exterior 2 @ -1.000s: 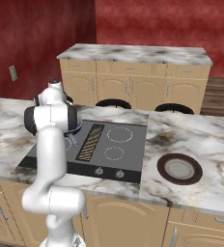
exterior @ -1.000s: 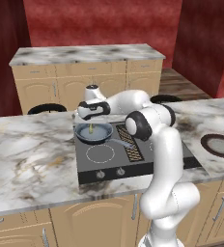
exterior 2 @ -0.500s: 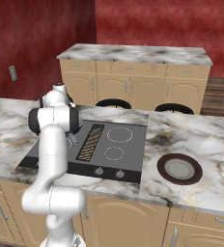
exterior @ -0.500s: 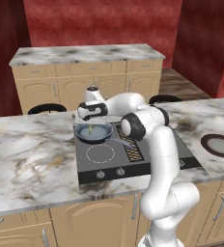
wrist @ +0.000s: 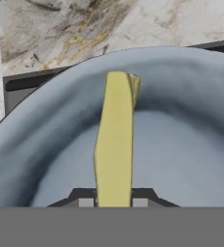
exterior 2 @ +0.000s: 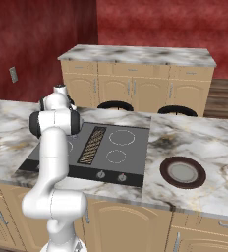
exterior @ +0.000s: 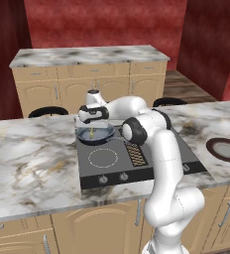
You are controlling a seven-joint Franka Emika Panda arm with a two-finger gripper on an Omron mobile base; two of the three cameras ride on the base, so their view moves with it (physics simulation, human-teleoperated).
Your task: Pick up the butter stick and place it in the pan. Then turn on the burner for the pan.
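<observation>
Tool (wrist: 113, 202) above the pan (wrist: 181, 144), jaws clamped on the butter stick (wrist: 115, 144), which hangs upright over the blue-grey pan floor. The pan sits on the far-left burner of the cooktop (exterior: 137, 163) set in the marble worktop (exterior: 32, 163). Risk: released from this height, the stick may topple against the sloping wall or bounce out; it could also cling to one fingertip.

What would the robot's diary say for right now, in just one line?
phase: placing butter | gripper: shut on butter stick | butter stick: held over pan | pan: on cooktop back-left burner | burner: not yet turned on
</observation>
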